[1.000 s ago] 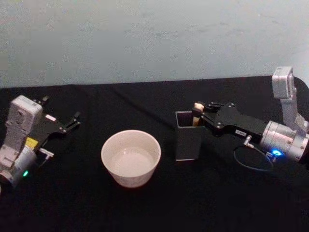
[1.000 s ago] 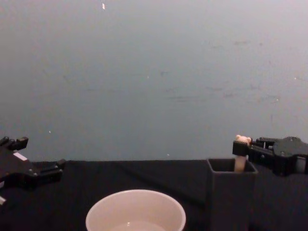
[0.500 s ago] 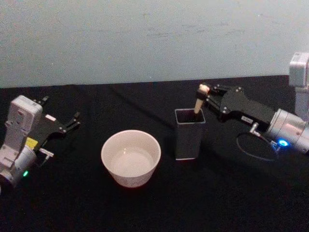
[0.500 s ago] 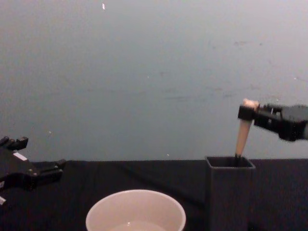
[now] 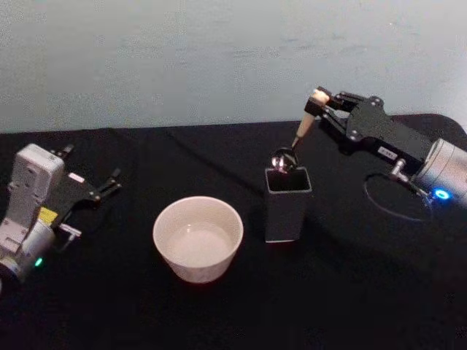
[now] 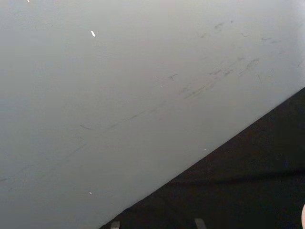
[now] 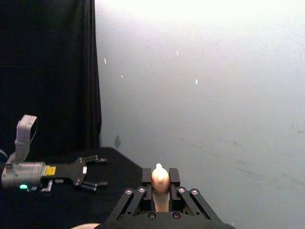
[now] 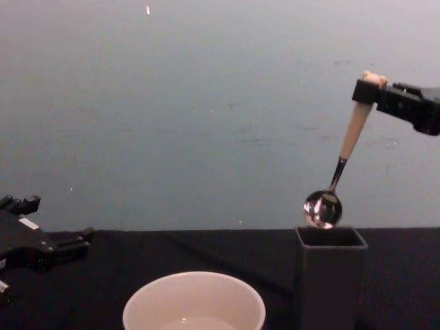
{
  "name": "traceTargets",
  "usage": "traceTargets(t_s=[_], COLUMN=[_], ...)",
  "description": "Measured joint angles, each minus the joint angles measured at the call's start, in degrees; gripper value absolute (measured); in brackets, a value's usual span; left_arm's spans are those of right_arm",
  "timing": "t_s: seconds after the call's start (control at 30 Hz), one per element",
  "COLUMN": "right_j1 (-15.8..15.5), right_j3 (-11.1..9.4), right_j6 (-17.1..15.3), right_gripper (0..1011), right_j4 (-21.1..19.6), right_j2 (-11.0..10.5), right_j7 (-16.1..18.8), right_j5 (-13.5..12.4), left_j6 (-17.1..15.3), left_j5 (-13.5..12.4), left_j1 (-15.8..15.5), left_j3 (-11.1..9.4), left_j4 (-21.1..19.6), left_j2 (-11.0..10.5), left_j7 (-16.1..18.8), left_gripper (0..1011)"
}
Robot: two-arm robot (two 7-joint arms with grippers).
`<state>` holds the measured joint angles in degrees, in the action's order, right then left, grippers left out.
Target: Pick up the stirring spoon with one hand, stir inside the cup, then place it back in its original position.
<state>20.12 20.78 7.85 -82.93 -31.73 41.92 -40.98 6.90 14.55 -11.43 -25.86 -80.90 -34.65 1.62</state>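
Stirring spoon (image 8: pixel 347 146) hangs tilted from your right gripper (image 5: pixel 325 98), jaws clamped on its handle top, bowl just above the dark holder box (image 5: pixel 287 208). Your left gripper (image 5: pixel 93 163) sits left of the cup (image 5: pixel 197 240), jaws apart.

Dim, flat light overall. Soft wash on wall (image 5: pixel 219 58); blown-out glare near its top in r. wrist view. Shadows lost in black cloth (image 5: pixel 350 292). Small glint on spoon (image 8: pixel 349 141) bowl, faint shade inside cup (image 5: pixel 195 268).
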Motion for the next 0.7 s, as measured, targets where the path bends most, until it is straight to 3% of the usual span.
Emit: traceTargets(t_s=[0.33,0.7], right_j1=[1.4,4.3], right_j3=[1.1,6.3], right_j6=[0.6,1.2], right_gripper=[205,205], right_j4=[-0.3,1.8], right_j2=[1.6,4.8], right_j7=[0.1,3.1], right_j5=[-0.2,0.8], left_j6=[0.0,0.0], left_j5=[0.0,0.0], left_j1=[0.0,0.0], left_j3=[0.0,0.0], left_j4=[0.0,0.0], left_j2=[0.0,0.0], left_j7=[0.0,0.0], left_gripper=[1001,1001])
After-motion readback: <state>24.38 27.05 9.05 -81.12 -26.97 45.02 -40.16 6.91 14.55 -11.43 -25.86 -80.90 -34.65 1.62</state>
